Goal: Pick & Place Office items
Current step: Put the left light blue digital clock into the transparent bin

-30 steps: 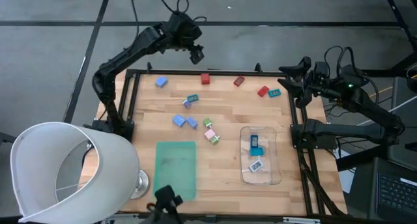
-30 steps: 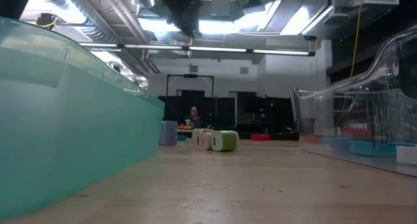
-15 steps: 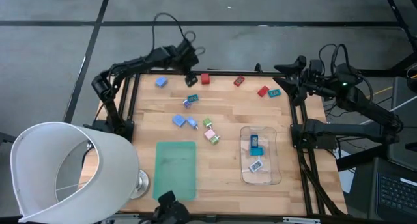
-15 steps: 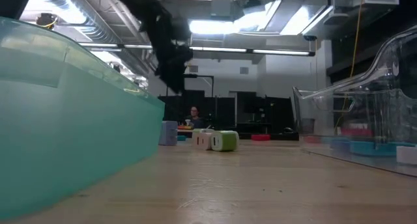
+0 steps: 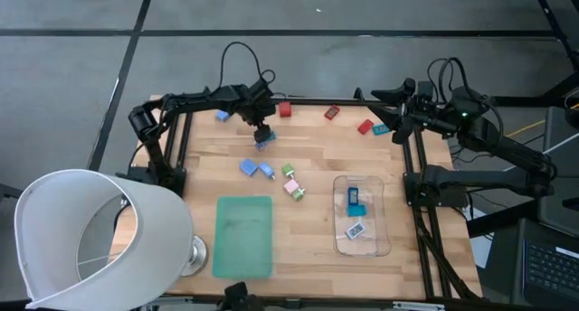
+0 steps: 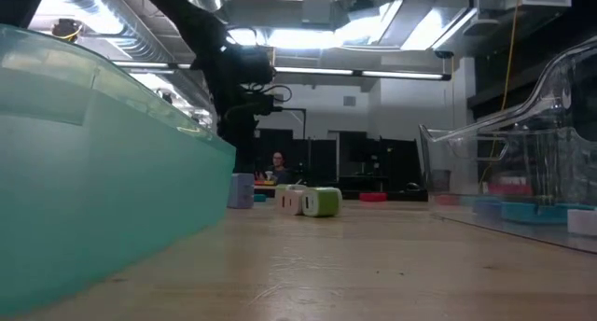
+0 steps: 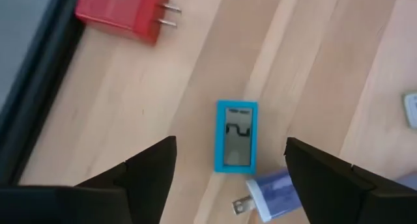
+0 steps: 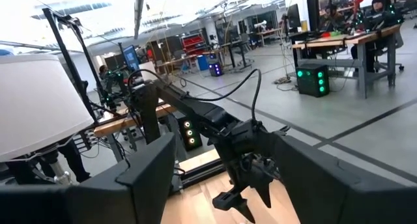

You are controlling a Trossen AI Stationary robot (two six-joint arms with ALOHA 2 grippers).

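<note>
Your left gripper [image 5: 263, 133] hangs over the far-left part of the wooden table [image 5: 308, 248], fingers spread wide with nothing between them. In the left wrist view the teal piece [image 7: 236, 135] lies flat on the boards directly in the gap between the two dark fingers [image 7: 151, 168]; it is a thin rectangular block with a grey display face. Just beside it, toward one finger, sits a pale blue plug block [image 7: 275, 193] with metal prongs. A red plug block [image 7: 120, 14], prongs pointing toward the teal piece, lies apart near the table's dark frame edge.

From above, your right gripper [image 5: 395, 112] sits at the far-right corner of the table, near a red piece [image 5: 365, 127] and a teal piece [image 5: 381, 128]. Its fingers stand apart in the right wrist view and grip nothing.

Remaining items: a blue block [image 5: 223, 116] by the far-left edge, another red one [image 5: 333, 112] along the far edge, two blue blocks [image 5: 249, 168] mid-table, and a light green block [image 5: 289, 170] with a pink one [image 5: 295, 190] next to them.

The clear plastic tray [image 5: 383, 243], rounded rectangular with glossy walls, already holds blue and teal pieces [image 5: 355, 202]. The green bin with raised walls stands on the near side, well apart from your gripper. A white lampshade [image 5: 90, 234] occupies the near-left corner.
</note>
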